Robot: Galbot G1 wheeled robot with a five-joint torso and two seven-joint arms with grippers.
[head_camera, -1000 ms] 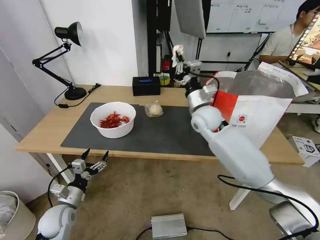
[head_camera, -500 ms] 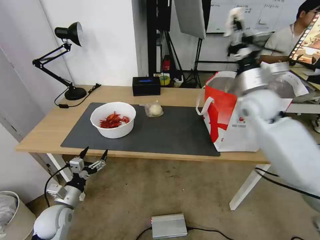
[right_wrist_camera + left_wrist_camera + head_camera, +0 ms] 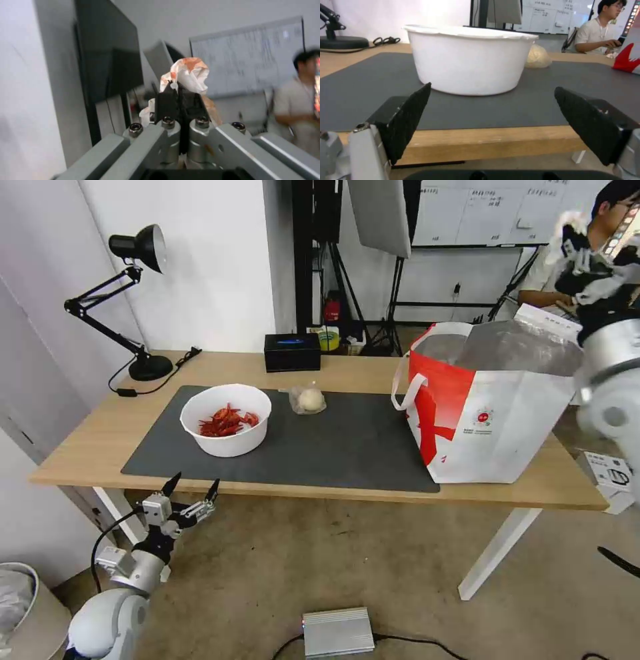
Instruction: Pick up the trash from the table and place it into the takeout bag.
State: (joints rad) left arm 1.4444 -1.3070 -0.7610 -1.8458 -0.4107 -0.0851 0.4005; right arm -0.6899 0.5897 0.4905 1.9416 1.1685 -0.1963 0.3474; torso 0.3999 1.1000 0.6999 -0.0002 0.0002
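My right gripper (image 3: 577, 245) is raised high at the far right, above and just beyond the right rim of the takeout bag (image 3: 497, 413). It is shut on a crumpled white tissue (image 3: 567, 223) with orange stains (image 3: 188, 72). The white bowl of red shells (image 3: 227, 437) stands on the dark mat (image 3: 347, 447) of the table (image 3: 87, 440). To its right lies a clear bag with a pale bun (image 3: 309, 399). My left gripper (image 3: 192, 491) hangs open just in front of the table's front edge, facing the bowl (image 3: 470, 62).
A black desk lamp (image 3: 137, 300) stands at the table's back left and a black tissue box (image 3: 292, 351) at the back middle. On the floor are a grey metal box (image 3: 338, 631), a bin (image 3: 27, 607) at the left and a small carton (image 3: 610, 477) at the right.
The right arm has swung from the middle back of the table up and to the right with the tissue, uncovering the takeout bag. The left arm has barely moved.
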